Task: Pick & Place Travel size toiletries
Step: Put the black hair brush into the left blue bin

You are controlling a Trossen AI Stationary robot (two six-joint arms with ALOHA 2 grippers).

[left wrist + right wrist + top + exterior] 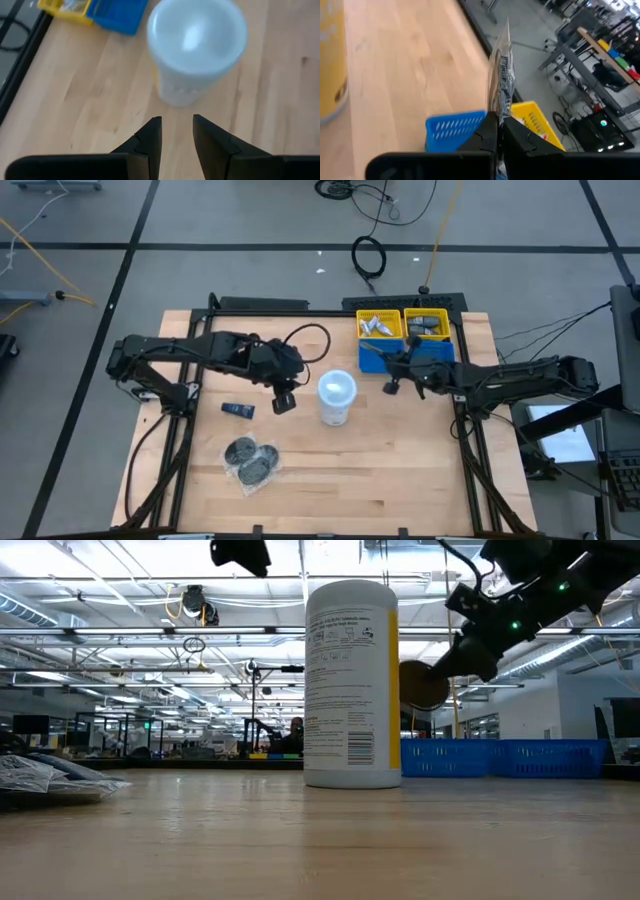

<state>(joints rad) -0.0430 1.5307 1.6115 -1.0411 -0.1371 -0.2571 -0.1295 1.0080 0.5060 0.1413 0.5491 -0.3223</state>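
A: Over the bins, table's far-right corner, item 1: right gripper (499, 131), jaws clamped on a clear-wrapped disc (501, 82), held edge-up by the wrapper. Below it: blue bin (385, 352), yellow bins (380, 325) beside.

B: How to do the drop well?

A: Judgement only: centre the disc over the chosen bin before letting go. The wrapper is floppy and could snag a rim, so come lower first. Can't tell which compartment is meant.

B: Item 2?

A: Left gripper (176, 131), mid-table, just beside the white tub (337, 397). Fingers part-open w/ a clear gap, nothing between them. Tub isn't a task thing; keep clear of it when moving.

B: Stock left on the table?

A: Dark mini bottle (237, 410) lying near the left gripper; more wrapped discs (252, 460) twd the near-left. Small tubes (377, 326) already in a yellow bin.

B: Labels, writing?

A: Tub: block of fine print plus a barcode (360, 747) in the low view, yellow band on one side. Text too small to read; no brand made out. Disc wrapper has print, illegible.
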